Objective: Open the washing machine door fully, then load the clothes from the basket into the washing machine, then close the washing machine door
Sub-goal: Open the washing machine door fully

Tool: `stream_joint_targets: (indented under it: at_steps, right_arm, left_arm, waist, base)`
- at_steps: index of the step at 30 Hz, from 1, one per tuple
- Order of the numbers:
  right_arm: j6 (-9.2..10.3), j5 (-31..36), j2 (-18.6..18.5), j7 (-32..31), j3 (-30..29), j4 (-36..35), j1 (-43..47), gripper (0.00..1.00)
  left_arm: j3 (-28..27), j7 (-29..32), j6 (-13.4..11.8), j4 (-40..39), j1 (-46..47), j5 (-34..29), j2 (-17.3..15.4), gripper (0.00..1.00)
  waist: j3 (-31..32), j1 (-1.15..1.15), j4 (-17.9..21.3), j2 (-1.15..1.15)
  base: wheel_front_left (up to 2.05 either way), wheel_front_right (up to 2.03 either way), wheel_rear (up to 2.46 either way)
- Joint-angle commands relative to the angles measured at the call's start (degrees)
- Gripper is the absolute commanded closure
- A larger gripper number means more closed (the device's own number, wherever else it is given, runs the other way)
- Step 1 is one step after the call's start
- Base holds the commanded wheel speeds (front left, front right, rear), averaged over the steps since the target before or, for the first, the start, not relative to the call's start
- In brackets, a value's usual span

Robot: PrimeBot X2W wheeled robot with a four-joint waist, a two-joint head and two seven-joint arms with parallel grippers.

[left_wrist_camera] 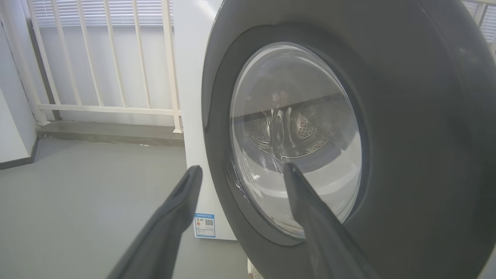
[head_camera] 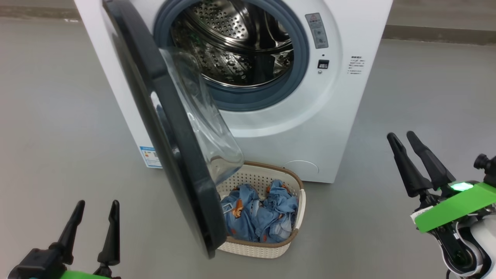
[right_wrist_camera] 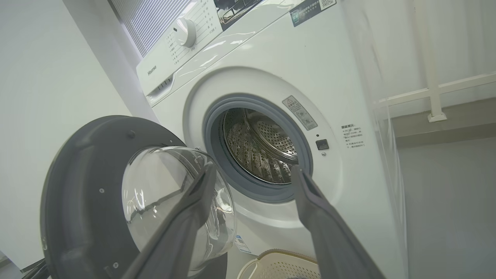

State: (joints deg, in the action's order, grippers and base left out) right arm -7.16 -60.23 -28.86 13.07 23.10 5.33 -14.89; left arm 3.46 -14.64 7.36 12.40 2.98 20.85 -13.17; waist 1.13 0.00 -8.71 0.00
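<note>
Grey floor (head_camera: 58, 97) all around, left gripper (head_camera: 97, 202) sits spread wide and empty, washing machine door (head_camera: 162, 128) stands open up and right of it, basket (head_camera: 288, 174) holding the clothes (head_camera: 263, 213) just past that door at the foot of the washing machine (head_camera: 341, 97), right gripper (head_camera: 400, 135) further right, wide and empty too.

Basket (head_camera: 267, 250) set on floor (head_camera: 58, 116) before washing machine (head_camera: 348, 38); clothes (head_camera: 257, 217) piled in it. Door (head_camera: 162, 128) swung out at machine's left, basket's left edge hidden behind its lower end.
</note>
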Motion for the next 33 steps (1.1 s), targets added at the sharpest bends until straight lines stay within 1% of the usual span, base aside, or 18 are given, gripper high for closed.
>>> stream_joint_targets:
  at_steps: [1,8,14,21,26,33]
  right_arm:
    - [-0.33,1.17,-0.79,0.92,-0.59,-0.51,0.91,0.00]
    - [-0.33,6.33,1.58,1.86,-5.23,1.47,5.90,0.00]
    - [-0.33,12.54,4.77,1.91,-9.14,1.15,9.37,0.00]
    - [-0.33,19.08,6.59,1.92,-10.05,2.91,10.80,0.00]
    - [-0.33,20.89,7.93,1.92,-11.49,4.52,11.59,0.00]
    - [-0.33,22.93,8.24,1.92,-11.17,7.10,11.97,0.00]
  left_arm:
    - [-2.29,-0.36,0.02,-1.85,0.72,-0.80,-0.89,0.00]
    - [-2.85,-0.36,0.02,-2.34,-0.04,-1.14,-0.13,0.00]
    - [-3.74,-0.36,0.01,-2.57,-0.35,-1.18,0.25,0.00]
    - [-4.65,-0.36,0.03,-3.05,-0.66,-1.39,0.97,0.00]
    - [-5.04,-0.36,0.05,-2.81,-0.75,-1.45,1.26,0.00]
    - [-4.89,-0.36,0.08,-2.81,-0.71,-1.68,1.47,0.00]
  waist:
    - [0.08,0.00,0.78,0.00]
    - [0.22,0.00,2.52,0.00]
    - [-0.16,0.00,4.88,0.00]
    - [-0.54,0.00,7.46,0.00]
    - [-0.83,0.00,8.19,0.00]
    - [-0.97,0.00,8.24,0.00]
  base:
    - [0.00,0.00,0.00]
    - [0.00,0.00,0.00]
    - [0.00,0.00,0.00]
    - [0.00,0.00,0.00]
    - [0.00,0.00,0.00]
    - [0.00,0.00,0.00]
